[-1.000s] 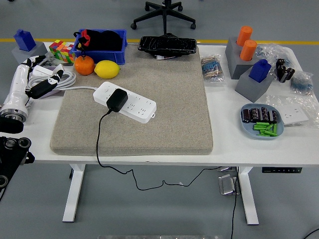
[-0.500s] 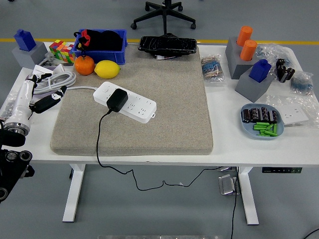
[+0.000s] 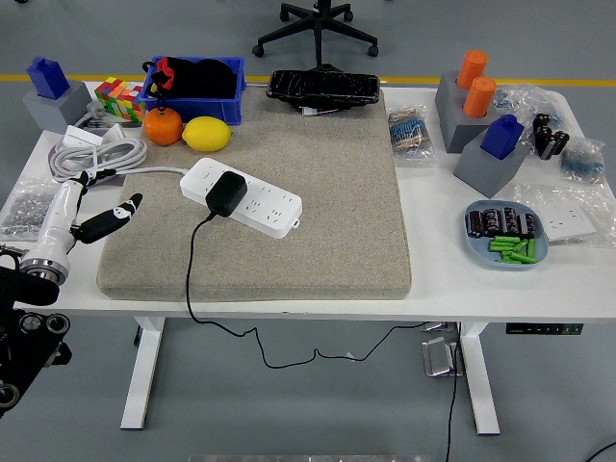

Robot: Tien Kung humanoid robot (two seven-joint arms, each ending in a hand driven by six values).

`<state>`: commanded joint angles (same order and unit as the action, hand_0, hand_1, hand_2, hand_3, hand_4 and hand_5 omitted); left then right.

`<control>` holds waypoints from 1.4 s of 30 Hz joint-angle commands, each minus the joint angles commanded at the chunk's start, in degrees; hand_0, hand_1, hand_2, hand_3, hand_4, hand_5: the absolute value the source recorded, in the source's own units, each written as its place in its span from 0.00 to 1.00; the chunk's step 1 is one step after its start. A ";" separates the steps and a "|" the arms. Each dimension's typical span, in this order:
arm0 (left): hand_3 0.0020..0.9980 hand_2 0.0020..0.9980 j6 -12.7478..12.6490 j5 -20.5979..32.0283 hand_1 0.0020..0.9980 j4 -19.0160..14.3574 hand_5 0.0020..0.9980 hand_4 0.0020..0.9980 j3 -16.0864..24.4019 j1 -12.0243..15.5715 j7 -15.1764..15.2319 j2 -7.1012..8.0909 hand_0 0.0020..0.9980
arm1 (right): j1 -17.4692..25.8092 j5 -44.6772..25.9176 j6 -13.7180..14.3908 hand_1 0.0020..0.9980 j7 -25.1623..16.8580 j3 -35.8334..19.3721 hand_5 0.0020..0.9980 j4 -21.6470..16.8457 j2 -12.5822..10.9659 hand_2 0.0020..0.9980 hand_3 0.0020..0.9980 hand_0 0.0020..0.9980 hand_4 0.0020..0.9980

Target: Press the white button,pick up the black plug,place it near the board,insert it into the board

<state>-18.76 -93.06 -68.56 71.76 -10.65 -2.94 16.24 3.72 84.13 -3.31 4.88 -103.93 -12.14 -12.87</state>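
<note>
Head view, 1 frame.

Item 1: white multi-socket power strip (image 3: pixel 243 197), lying diagonally on the beige felt mat (image 3: pixel 289 202) toward its left half. This is the board of the task.

Item 2: black plug (image 3: pixel 226 192) with its black cable (image 3: pixel 190 279) trailing off the table's near edge. It sits on the strip near the strip's left end; whether its pins are fully seated cannot be told from here.

Item 3: white button – not distinguishable on the strip at this size; probably at the left end.

Item 4: left hand (image 3: pixel 96 217), white forearm and dark fingers, at the mat's left edge, well apart from the strip. Fingers are loosely extended and hold nothing.

Item 5: right hand – not in view.

Other stock: orange (image 3: pixel 165 126), yellow lemon (image 3: pixel 207 134), blue plastic bin (image 3: pixel 192 87), coiled white cable (image 3: pixel 96 154), blue dish of small parts (image 3: pixel 507 236).

Handling note: judged from the layout, the hand must travel a short way right over the mat to the strip's left end. Approach from above with 1 fingertip leading, press straight down so the strip does not slide on the felt, and keep clear of the plug body and its cable.
</note>
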 joint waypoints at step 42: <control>0.94 0.99 2.09 -0.83 1.00 0.01 0.78 0.88 -0.73 -4.93 5.51 1.68 1.00 | -0.56 -2.68 -1.31 0.74 0.29 3.30 0.69 0.45 -2.82 0.70 0.72 0.87 0.87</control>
<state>-16.67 -93.88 -68.55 71.03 -15.58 2.56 17.92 3.16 81.46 -4.61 5.17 -100.63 -11.70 -15.69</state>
